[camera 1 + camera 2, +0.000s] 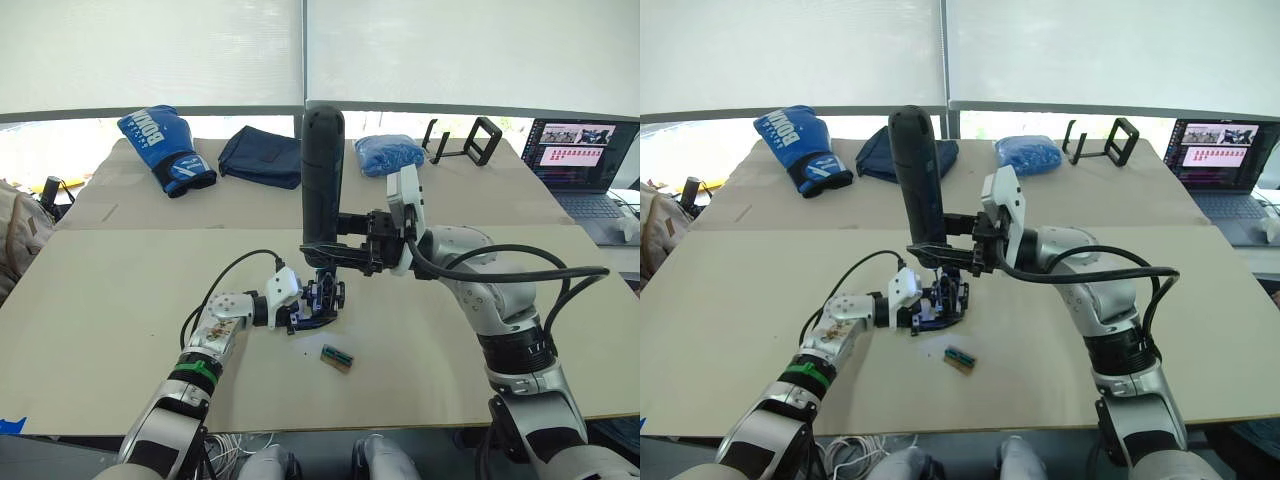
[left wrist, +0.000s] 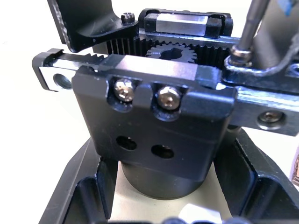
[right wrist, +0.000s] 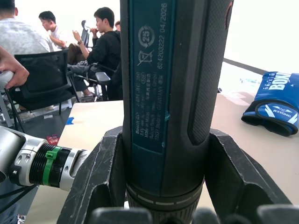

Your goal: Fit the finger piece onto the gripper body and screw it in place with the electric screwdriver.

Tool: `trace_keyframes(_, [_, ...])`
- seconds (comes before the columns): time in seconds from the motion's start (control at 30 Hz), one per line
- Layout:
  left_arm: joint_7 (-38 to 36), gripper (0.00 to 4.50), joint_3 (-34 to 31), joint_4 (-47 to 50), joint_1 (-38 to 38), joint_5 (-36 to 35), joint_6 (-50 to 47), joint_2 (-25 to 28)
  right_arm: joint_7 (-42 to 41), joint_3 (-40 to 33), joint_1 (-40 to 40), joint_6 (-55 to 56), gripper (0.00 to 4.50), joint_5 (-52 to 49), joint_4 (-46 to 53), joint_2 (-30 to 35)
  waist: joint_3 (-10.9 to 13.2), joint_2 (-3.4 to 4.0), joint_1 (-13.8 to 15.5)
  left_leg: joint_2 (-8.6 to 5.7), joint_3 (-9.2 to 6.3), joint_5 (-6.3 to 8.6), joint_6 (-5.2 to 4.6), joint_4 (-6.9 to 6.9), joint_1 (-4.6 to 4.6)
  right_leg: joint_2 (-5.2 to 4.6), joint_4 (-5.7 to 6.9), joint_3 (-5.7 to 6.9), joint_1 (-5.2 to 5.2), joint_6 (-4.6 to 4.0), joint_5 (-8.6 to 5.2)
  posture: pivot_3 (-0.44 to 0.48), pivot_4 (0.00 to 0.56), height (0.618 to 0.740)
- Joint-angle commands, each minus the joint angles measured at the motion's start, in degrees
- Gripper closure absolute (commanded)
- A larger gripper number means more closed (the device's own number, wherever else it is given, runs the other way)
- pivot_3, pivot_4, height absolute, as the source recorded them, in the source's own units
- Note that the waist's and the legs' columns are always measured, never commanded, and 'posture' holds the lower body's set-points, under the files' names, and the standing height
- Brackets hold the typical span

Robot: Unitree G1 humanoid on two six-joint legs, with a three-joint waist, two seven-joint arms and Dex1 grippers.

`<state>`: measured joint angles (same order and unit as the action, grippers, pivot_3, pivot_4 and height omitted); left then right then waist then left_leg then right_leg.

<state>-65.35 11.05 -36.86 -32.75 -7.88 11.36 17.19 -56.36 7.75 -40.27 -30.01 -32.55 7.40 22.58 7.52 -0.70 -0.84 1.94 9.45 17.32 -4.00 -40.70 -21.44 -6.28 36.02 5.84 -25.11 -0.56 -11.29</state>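
My left gripper (image 1: 312, 305) is shut on the gripper body (image 1: 322, 298), holding it on the table (image 1: 120, 290) near the middle. In the left wrist view its fingers (image 2: 79, 196) flank the body's round base (image 2: 154, 182). My right gripper (image 1: 340, 255) is shut on the lower end of the electric screwdriver (image 1: 322, 170), which stands upright over the body. The thin metal bit (image 2: 250, 25) comes down onto a screw (image 2: 239, 53) in a black piece (image 2: 261, 77) on the body's rail. That piece looks like the finger piece.
A small green-and-brown block (image 1: 337, 358) lies on the table in front of the body. At the back are a blue boxing glove (image 1: 165, 148), a dark cloth (image 1: 262, 155), a blue bag (image 1: 390, 153), a black stand (image 1: 462, 140) and a laptop (image 1: 585, 160). People (image 3: 98, 51) sit beyond the table.
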Motion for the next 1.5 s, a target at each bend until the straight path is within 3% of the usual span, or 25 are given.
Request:
trace_keyframes(0.03, [-0.60,2.10,0.79,-0.34,1.12,0.87,-0.39,-0.20,-1.40,3.48,1.59,-1.98,2.57,2.41,-1.43,1.30,0.00,0.00,0.01,0.00,0.00,0.00,0.00,0.00,0.00,-0.01,0.00,0.00,0.00,0.00,0.00,0.000,0.150,0.740])
trace_keyframes(0.17, [-0.24,2.10,1.36,-0.25,1.38,1.86,-0.10,0.14,-4.89,2.49,-0.05,-0.21,2.57,0.81,0.88,2.10,0.00,0.00,0.02,0.00,-0.01,0.02,-0.03,0.01,-0.01,-0.04,-0.03,0.01,-0.01,0.00,0.00,0.000,0.150,0.740])
trace_keyframes(0.4, [1.03,2.10,1.14,-0.94,1.73,2.25,-0.33,0.21,-4.86,-6.25,-8.47,0.70,2.57,-6.42,1.38,0.28,0.04,0.02,0.03,-0.02,-0.06,0.03,-0.06,-0.03,-0.47,-0.13,-0.03,0.15,-0.32,-0.01,0.02,0.000,0.150,0.740])
trace_keyframes(0.8, [3.46,2.10,-0.84,-1.69,0.81,1.08,-3.46,-0.70,-7.06,-9.47,-8.18,2.25,2.57,-8.83,1.01,-0.31,0.04,0.03,0.07,-0.04,-0.13,0.03,-0.07,-0.08,-0.58,-0.08,-0.06,0.30,-0.30,0.00,0.03,0.000,0.150,0.740])
trace_keyframes(0.83, [3.82,1.07,-1.40,-1.73,0.65,0.61,-4.21,-0.87,-7.16,-9.61,-8.15,2.29,2.57,-9.06,1.10,-0.25,0.04,0.03,0.10,-0.05,-0.14,0.03,-0.07,-0.08,-0.59,-0.07,-0.06,0.31,-0.30,0.00,0.03,0.000,0.150,0.740])
trace_keyframes(0.9, [2.55,0.29,-1.24,-0.99,0.83,0.48,-5.00,-0.33,-7.50,-11.02,-8.18,3.06,2.57,-11.16,1.80,-1.16,0.05,0.03,0.10,-0.05,-0.15,0.03,-0.08,-0.08,-0.58,-0.08,-0.06,0.32,-0.29,0.01,0.04,0.000,0.150,0.740])
trace_keyframes(0.93, [1.94,0.03,-1.24,-0.49,1.12,0.28,-5.15,-0.03,-7.20,-11.87,-8.28,3.39,2.57,-12.21,2.24,-1.73,0.05,0.03,0.09,-0.05,-0.16,0.03,-0.07,-0.08,-0.58,-0.08,-0.06,0.32,-0.29,0.01,0.04,0.000,0.150,0.740])
trace_keyframes(1.0, [1.81,0.03,-1.35,0.24,1.76,0.41,-4.55,0.74,-7.21,-12.88,-8.27,3.44,2.57,-13.51,3.50,-1.87,0.05,0.03,0.09,-0.05,-0.17,0.02,-0.07,-0.08,-0.59,-0.08,-0.05,0.33,-0.31,0.01,0.04,0.000,0.150,0.740])
trace_keyframes(1.3, [-4.92,0.03,-6.74,11.76,10.16,-7.14,-7.23,9.40,-5.73,-18.25,-5.11,-0.18,2.57,-18.34,9.49,6.32,0.08,0.08,-1.16,0.02,-0.16,-0.02,0.02,0.05,-0.59,-0.14,-0.04,0.31,-0.46,-0.02,0.02,0.000,0.150,0.740])
trace_keyframes(1.5, [-15.48,0.03,-13.58,16.52,19.47,-13.19,-4.21,21.64,-9.46,-24.69,6.69,3.70,2.57,-15.08,13.09,16.92,0.14,0.10,-1.05,0.02,-0.12,-0.01,0.02,0.08,-0.93,-0.21,-0.05,0.26,-0.90,-0.04,0.01,0.000,0.150,0.740])
